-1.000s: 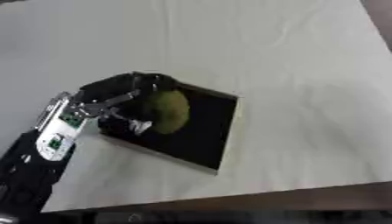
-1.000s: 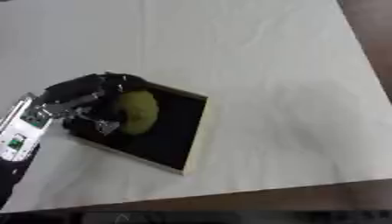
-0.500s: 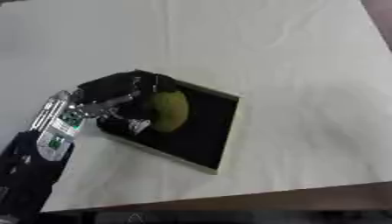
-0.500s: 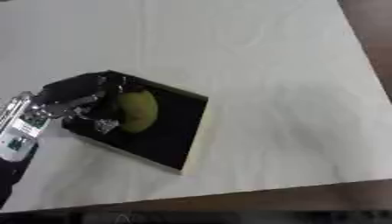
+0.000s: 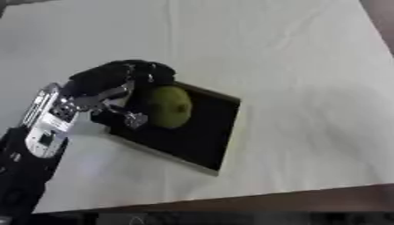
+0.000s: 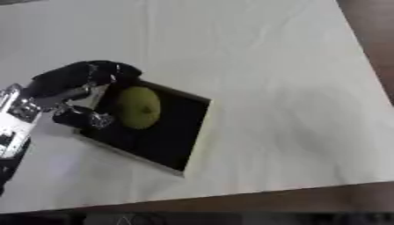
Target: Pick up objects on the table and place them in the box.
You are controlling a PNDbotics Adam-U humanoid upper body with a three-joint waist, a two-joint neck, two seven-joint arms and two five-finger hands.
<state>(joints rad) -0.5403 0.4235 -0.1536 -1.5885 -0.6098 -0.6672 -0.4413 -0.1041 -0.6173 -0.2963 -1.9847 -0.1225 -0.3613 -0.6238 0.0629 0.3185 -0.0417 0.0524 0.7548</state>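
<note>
Left eye view shows a wide table [image 5: 269, 52] under a pale, creased cloth, and its dark front edge crosses the bottom of the picture. Most of the cloth lies bare to the right and far side.

Next in size is the left arm [image 5: 38, 145], black with a silver and white forearm panel, which comes in from the lower left corner and slants up toward the middle.

A shallow black box [image 5: 208, 132] with a thin pale rim sits on the cloth left of centre, turned askew so that one corner points toward the table's near edge. Its right half is bare black floor.

The left hand [image 5: 115, 83] hangs over the box's far left corner, its dark fingers arched beside the left and upper side of a fruit, with the thumb side lower near a small silver part. The open fingers do not wrap it; its right side is uncovered.

The yellow-green fruit [image 6: 138, 107], rounded and rather oval, sits within the left part of the box. Whether it rests on the box floor or is held just above it cannot be told.

The right hand shows in neither view.
</note>
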